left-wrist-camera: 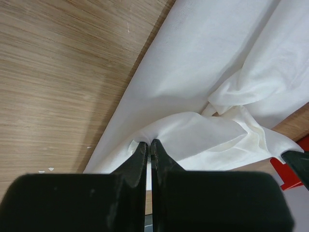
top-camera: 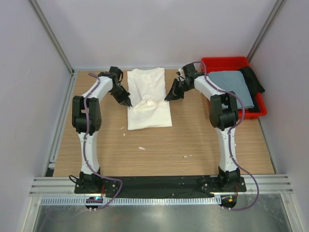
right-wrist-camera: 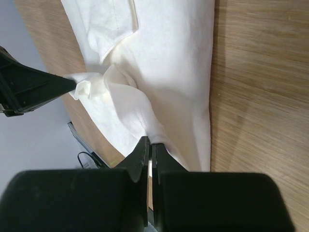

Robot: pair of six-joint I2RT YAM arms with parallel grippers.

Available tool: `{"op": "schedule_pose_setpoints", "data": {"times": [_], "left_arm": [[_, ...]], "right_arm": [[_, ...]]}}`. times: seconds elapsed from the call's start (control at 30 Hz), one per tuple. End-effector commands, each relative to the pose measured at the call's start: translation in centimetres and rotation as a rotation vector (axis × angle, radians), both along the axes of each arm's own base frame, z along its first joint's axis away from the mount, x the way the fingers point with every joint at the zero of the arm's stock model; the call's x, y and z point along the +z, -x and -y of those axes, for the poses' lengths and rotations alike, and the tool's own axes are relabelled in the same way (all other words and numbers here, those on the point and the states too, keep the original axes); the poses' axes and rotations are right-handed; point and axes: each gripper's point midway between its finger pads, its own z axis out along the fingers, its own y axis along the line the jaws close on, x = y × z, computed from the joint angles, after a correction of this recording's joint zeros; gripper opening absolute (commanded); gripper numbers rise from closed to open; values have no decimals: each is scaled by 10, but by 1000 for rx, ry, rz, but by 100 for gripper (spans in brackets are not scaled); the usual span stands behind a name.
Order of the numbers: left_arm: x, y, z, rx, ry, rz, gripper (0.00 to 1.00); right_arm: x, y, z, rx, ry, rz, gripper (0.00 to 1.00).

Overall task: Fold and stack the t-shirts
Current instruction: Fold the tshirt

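Observation:
The white t-shirt (top-camera: 148, 108) lies lengthwise on the wooden table, partly folded, with a bunched ridge across its middle. No red print shows. My left gripper (top-camera: 129, 103) is shut on a pinch of cloth at the shirt's left edge; the left wrist view shows the shirt (left-wrist-camera: 203, 58) and that gripper (left-wrist-camera: 148, 143). My right gripper (top-camera: 167, 98) is shut on the shirt's right edge; the right wrist view shows the shirt (right-wrist-camera: 169, 63) and that gripper (right-wrist-camera: 149, 140). The grey-blue t-shirt (top-camera: 232, 84) lies folded in the red bin.
The red bin (top-camera: 224, 62) stands at the back right, with a black cloth (top-camera: 251, 77) at its right side. Small white scraps (top-camera: 141, 148) lie on the table in front of the shirt. Side walls stand close on both sides.

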Motion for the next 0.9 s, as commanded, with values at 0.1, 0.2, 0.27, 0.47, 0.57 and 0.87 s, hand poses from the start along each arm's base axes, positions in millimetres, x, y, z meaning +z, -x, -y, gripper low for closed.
{"op": "schedule_pose_setpoints", "data": {"times": [0.1,0.2,0.27,0.47,0.57,0.87], "left_arm": [[47,-10,-3,5,18,118,0],[56,-18,2,7,46,134,0],[56,-18,3,6,52,121,0],[54,-23,2,9,42,129,0],[51,-24,3,10,49,122,0],[33,-41,2,9,43,96,0]], "right_arm": [[56,-10,-3,1,-53,112,1],[63,-12,-5,-9,-71,113,1],[68,-13,-6,-9,-79,116,1],[78,-19,-9,-13,-91,138,1],[73,-24,-9,-13,-91,135,1],[53,-41,-9,-25,-88,118,2]]}}
